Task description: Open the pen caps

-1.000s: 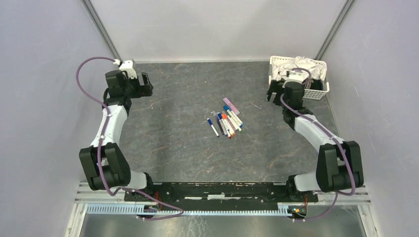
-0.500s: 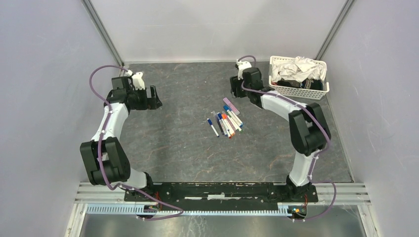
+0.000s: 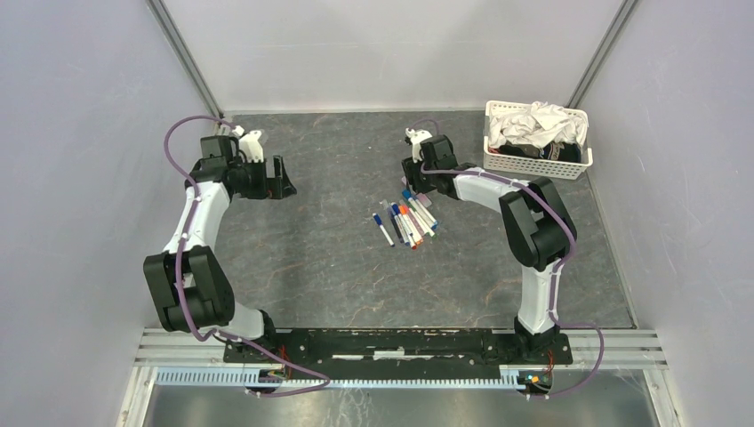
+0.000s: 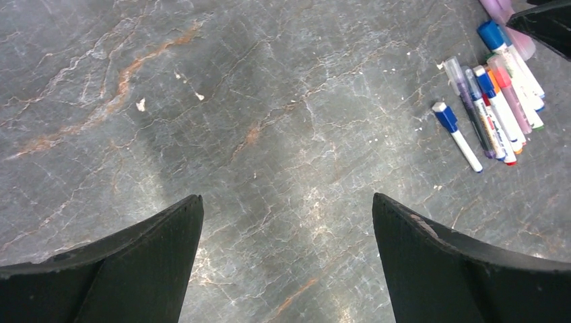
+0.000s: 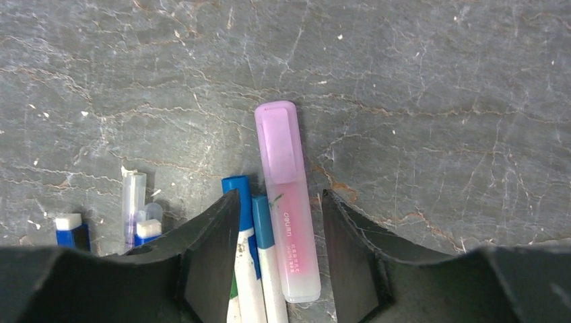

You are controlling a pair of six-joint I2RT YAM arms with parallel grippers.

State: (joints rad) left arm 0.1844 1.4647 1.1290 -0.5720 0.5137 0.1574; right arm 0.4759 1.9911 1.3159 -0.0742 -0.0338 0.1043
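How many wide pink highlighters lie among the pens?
1. The highlighter lies at the far end of the pens, framed between the right hand's fingers, beside a blue-capped pen. None seems hidden.

1. The pens (image 3: pixel 409 219) are lying flat in a slanting, side-by-side bundle near the middle of the table (image 3: pixel 320 258), slightly toward its far edge.
2. One blue-capped pen (image 4: pixel 466 149) is lying just apart from the bundle, toward the table's left edge.
3. The wider lilac pen (image 5: pixel 286 202) is lying at the bundle's far end, toward the right edge.
4. The pen caps (image 4: pixel 444 116), blue, red and orange among them, are sitting closed on their barrels.
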